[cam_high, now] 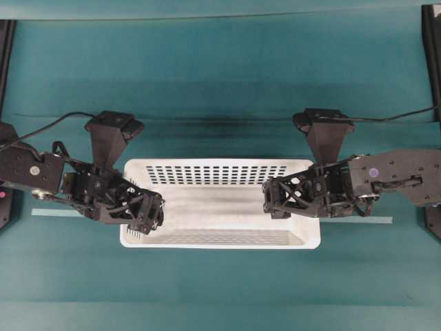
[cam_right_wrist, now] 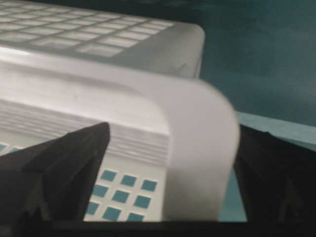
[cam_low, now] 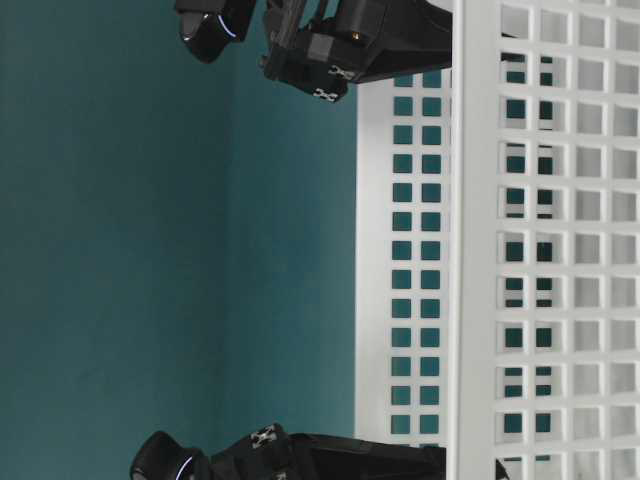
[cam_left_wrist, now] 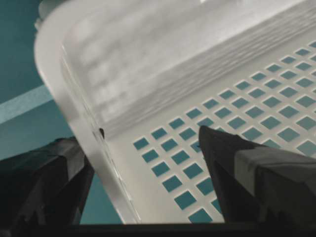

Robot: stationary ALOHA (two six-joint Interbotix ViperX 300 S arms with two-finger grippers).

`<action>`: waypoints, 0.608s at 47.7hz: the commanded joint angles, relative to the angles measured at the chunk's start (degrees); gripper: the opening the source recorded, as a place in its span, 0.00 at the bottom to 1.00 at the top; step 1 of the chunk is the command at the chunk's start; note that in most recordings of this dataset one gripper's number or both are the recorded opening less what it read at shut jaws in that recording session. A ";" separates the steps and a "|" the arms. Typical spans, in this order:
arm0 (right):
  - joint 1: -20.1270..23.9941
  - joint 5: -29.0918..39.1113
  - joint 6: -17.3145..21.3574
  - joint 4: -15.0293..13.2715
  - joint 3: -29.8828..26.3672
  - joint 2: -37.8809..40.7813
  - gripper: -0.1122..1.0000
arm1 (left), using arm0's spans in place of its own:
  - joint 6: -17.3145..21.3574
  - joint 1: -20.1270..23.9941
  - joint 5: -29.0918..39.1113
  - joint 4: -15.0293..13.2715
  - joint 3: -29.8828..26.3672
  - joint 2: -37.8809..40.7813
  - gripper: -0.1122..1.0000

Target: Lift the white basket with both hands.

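- Where your left end effector (cam_high: 145, 215) sits, at the basket's left short end, its jaws stand spread wide: your left wrist camera shows one finger (cam_left_wrist: 44, 182) outside the wall and the other (cam_left_wrist: 247, 177) inside, over the slotted side, with clear gaps to the rim between them. It has hold of nothing.
- Your right end effector (cam_high: 272, 196) mirrors that at the right short end. Its jaws are likewise spread, one finger (cam_right_wrist: 59, 168) inside the basket and the other (cam_right_wrist: 276, 173) outside, straddling the rolled rim without pinching it, as far as the blurred wrist view lets you judge.
- Both black open-frame arms reach in from the outer edges of the overhead view, each with a wrist camera housing standing up behind the end effector and a cable trailing back.
- You will find the white basket (cam_high: 220, 241) between the two end effectors, in the middle of the teal worktop (cam_high: 220, 89), long sides running left to right. Its solid floor is bare and its walls are pierced with rows of small slots.
- A pale tape strip (cam_high: 52, 212) lies on the worktop by the left arm, and another (cam_high: 358, 220) shows beside the basket's right end.
- Your table-level view is turned sideways and shows the perforated walls close up, with both end effectors and the teal worktop, so whether the basket rests on the worktop cannot be told from it.
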 commanded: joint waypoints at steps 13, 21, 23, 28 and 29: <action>-0.62 7.21 -0.26 -0.35 0.18 -7.65 0.96 | -0.09 0.26 0.97 0.35 0.09 -7.47 0.91; -1.14 8.88 -0.79 -0.70 0.35 -13.27 0.96 | 0.26 0.26 3.34 0.26 0.70 -12.57 0.91; -1.14 8.70 -1.14 -0.97 0.26 -14.68 0.96 | 0.53 0.26 3.52 0.35 0.79 -14.06 0.91; -1.14 7.29 -2.55 -2.90 0.00 -18.54 0.96 | 2.37 0.53 3.08 0.35 1.05 -18.63 0.91; -1.23 6.68 -2.90 -3.43 0.00 -19.34 0.96 | 2.81 0.53 2.99 0.35 1.14 -19.51 0.91</action>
